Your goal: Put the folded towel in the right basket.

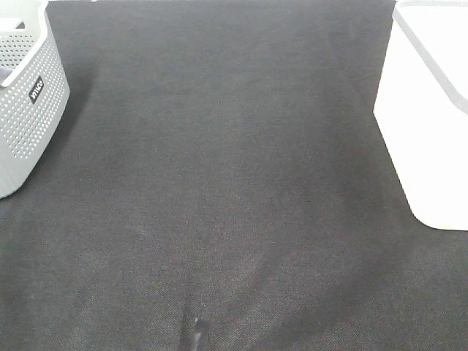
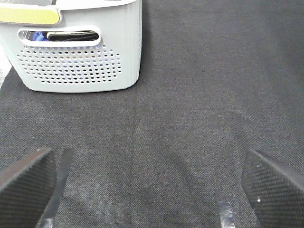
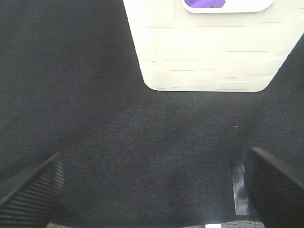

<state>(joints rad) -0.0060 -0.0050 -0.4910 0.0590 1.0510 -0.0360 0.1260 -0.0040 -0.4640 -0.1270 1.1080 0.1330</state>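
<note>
A black woven mat [image 1: 234, 190] covers the work surface, with two baskets standing at its far corners. Taking the right basket [image 1: 431, 110] as the landmark: it is a white bin at the mat's right edge, and the grey perforated basket [image 1: 25, 102] stands well apart from it, across the whole width of the mat at the left edge.

The right wrist view looks straight at the white basket [image 3: 204, 52], its wall moulded in a brick-like pattern; through the handle slot near the rim shows a purple cloth [image 3: 204, 4], lying inside the basket. Whether that cloth is the folded towel cannot be told for certain.

The right gripper [image 3: 152, 190] hovers over bare mat near the white basket, its two dark fingers [image 3: 278, 187] spread wide with nothing between them. The left gripper [image 2: 152, 185], far from the white basket and facing the grey one [image 2: 80, 52], is likewise spread wide and empty. Dark and blue fabric shows through the grey basket's handle slot.
</note>
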